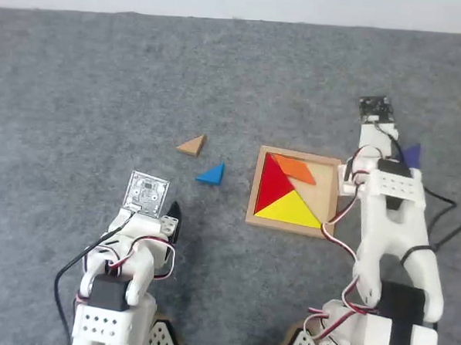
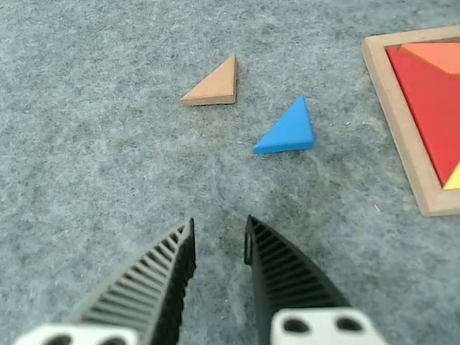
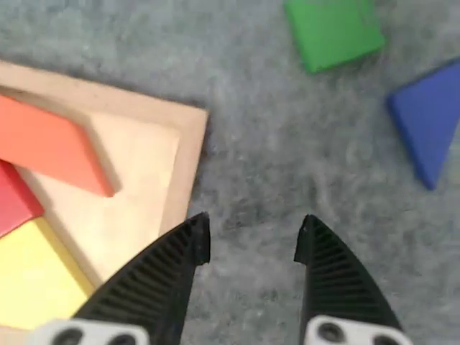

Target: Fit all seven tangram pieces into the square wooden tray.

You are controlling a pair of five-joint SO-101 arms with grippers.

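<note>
The square wooden tray [image 1: 254, 198] lies right of centre and holds a red triangle [image 1: 274, 182], an orange piece [image 1: 295, 169] and a yellow triangle [image 1: 289, 210]. Its right part is bare wood. A tan triangle [image 1: 192, 146] and a light blue triangle [image 1: 212, 174] lie on the carpet to its left. My left gripper [image 2: 219, 224] hovers open by a narrow gap, short of the light blue triangle [image 2: 287, 129]. My right gripper [image 3: 251, 230] is open just outside the tray's corner [image 3: 188, 154], with a green square [image 3: 334, 30] and a dark blue triangle [image 3: 430, 118] beyond it.
Grey carpet covers the table. The dark blue triangle [image 1: 411, 156] peeks out beside the right arm [image 1: 388, 188]. Both arm bases stand at the near edge. Open carpet stretches to the far side and the left.
</note>
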